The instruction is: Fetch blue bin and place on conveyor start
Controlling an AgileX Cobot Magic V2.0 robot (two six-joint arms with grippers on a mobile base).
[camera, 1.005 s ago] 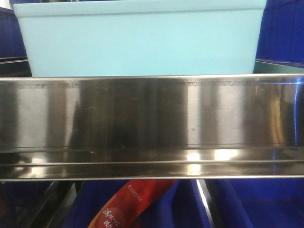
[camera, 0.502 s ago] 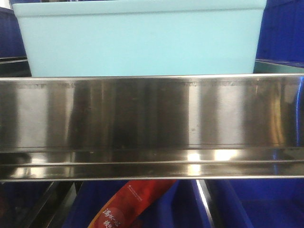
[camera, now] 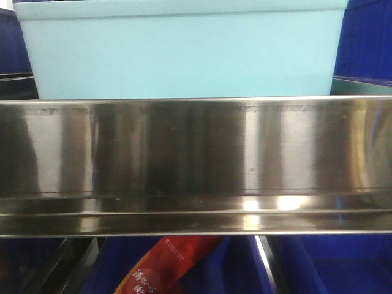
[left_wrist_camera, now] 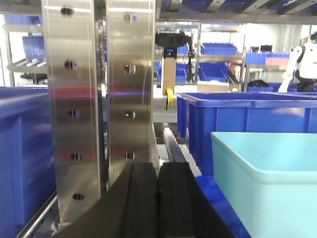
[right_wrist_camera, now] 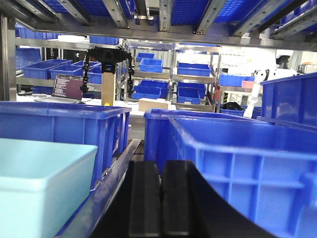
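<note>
The pale cyan blue bin (camera: 184, 52) stands on the shelf just behind the shiny steel rail (camera: 196, 159), filling the top of the front view. My left gripper (left_wrist_camera: 158, 171) is shut with nothing between its fingers, to the left of the bin (left_wrist_camera: 270, 183) and apart from it. My right gripper (right_wrist_camera: 160, 168) is also shut and empty, to the right of the bin (right_wrist_camera: 42, 186), between it and a dark blue crate (right_wrist_camera: 247, 173). The conveyor start is out of view.
Dark blue crates (left_wrist_camera: 247, 124) stand behind the bin and another (left_wrist_camera: 22, 148) at the far left. A perforated steel upright (left_wrist_camera: 99, 89) rises just ahead of the left gripper. Below the rail lies a red packet (camera: 168, 266) among blue crates.
The front view has shifted slightly closer; the bin looks a little wider and reflections on the rail have moved. The bin stays on the shelf.
</note>
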